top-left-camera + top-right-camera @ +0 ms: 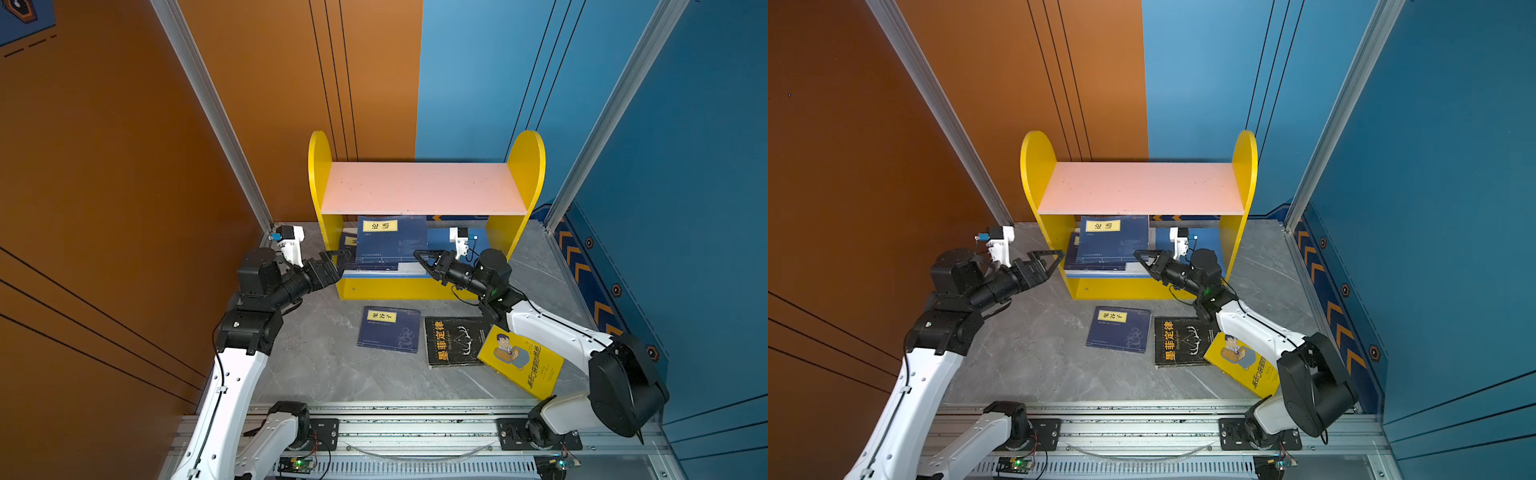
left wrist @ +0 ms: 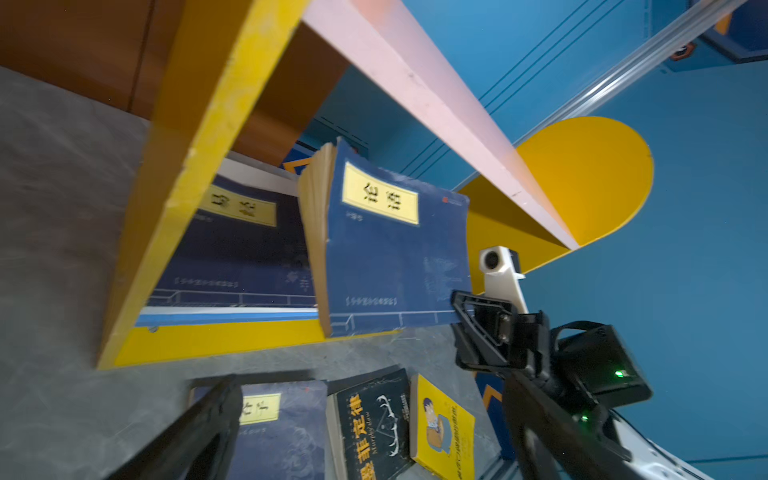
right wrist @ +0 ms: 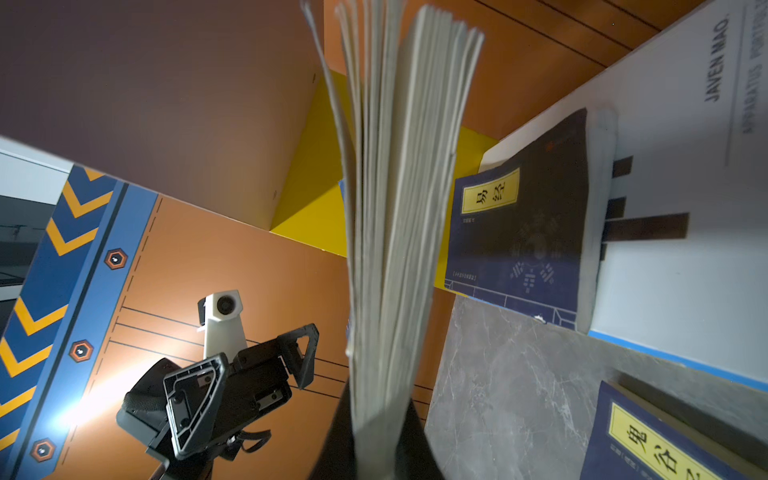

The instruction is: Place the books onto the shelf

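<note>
We judge the navy book (image 1: 390, 243) may flop over or slip free, since only the right gripper (image 1: 419, 257) pinches it, at a lower corner, and its pages fan loose. It stands tilted in the lower tier of the shelf (image 1: 424, 189), centre frame in both top views. The left gripper (image 1: 333, 261), spread wide, sits just left of it, not touching.

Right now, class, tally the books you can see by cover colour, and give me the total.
navy books: 3
black book: 1
yellow book: 1
white book: 1
Total: 6
</note>
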You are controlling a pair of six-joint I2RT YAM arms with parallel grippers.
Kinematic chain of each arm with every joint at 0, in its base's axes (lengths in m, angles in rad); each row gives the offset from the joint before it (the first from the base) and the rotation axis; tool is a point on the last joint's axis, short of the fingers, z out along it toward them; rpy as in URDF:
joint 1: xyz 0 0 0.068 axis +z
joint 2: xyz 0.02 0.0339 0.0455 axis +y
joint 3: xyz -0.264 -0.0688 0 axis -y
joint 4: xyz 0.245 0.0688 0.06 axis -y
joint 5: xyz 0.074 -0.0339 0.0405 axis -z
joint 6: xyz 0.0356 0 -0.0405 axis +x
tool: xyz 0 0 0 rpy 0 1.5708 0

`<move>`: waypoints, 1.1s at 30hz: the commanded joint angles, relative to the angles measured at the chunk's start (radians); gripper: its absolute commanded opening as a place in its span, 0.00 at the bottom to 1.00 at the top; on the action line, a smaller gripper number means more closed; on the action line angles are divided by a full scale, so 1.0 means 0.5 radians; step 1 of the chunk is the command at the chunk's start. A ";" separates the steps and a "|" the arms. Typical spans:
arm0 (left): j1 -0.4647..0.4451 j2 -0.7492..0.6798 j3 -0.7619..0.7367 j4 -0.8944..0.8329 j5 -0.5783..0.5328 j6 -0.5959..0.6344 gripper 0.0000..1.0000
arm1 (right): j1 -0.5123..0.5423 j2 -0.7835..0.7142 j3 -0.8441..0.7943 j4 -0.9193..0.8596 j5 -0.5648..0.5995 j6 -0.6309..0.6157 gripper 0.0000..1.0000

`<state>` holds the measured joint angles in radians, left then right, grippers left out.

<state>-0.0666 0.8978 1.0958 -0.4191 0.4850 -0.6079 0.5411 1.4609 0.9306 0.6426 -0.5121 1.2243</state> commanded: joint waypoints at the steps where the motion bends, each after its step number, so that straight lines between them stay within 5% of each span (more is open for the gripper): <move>1: 0.028 -0.068 0.006 -0.265 -0.323 0.218 0.98 | 0.037 0.067 0.163 -0.068 0.164 -0.124 0.02; 6: 0.049 -0.089 -0.085 -0.261 -0.543 0.286 0.98 | 0.109 0.221 0.335 -0.162 0.245 -0.218 0.02; 17: 0.099 0.116 -0.249 0.004 -0.558 0.138 0.98 | 0.263 0.441 0.603 -0.502 0.525 -0.450 0.02; 33: 0.154 0.226 -0.337 0.136 -0.508 0.107 0.98 | 0.292 0.662 0.672 -0.351 0.529 -0.309 0.02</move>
<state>0.0017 0.9993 0.9314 -0.3737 0.2203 -0.5575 0.6827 1.7794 1.2339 0.4084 -0.2501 1.0561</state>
